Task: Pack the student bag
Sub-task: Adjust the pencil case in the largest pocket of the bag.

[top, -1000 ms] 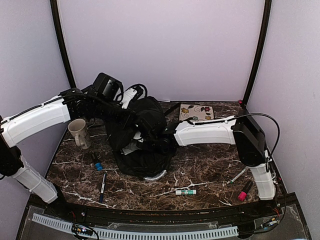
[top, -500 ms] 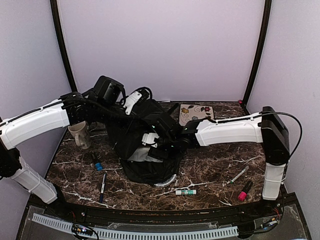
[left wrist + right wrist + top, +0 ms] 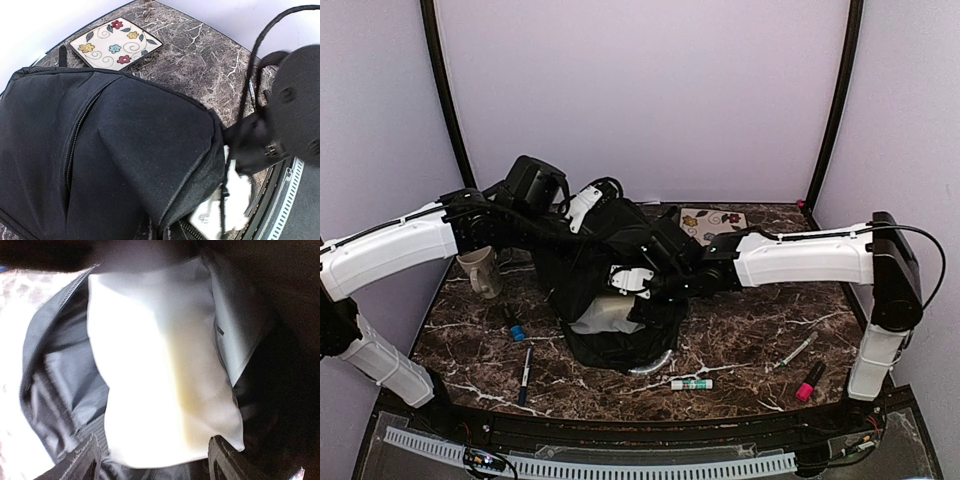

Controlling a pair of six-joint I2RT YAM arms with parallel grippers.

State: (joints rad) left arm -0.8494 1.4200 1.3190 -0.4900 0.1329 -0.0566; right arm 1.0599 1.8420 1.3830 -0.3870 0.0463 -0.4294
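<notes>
The student bag [image 3: 610, 250] stands left of centre on the table, towards the back edge, propped up with its unzipped mouth facing the front edge. This is judged to be the work of the left gripper [image 3: 582, 200], closed tight and apparently pinching the upper rear fabric so the opening gapes for loading. The right gripper [image 3: 630, 280] hangs at that mouth, fingers [image 3: 87, 460] spread wide and holding nothing, with a pale flat item [image 3: 160, 365] lying inside the main compartment just beyond them. Outside the bag lie a mug [image 3: 478, 266] by the left edge, a flower-patterned square item [image 3: 713, 224] at the back edge, and a glue stick [image 3: 692, 384] and a pen [image 3: 525, 370] near the front edge.
</notes>
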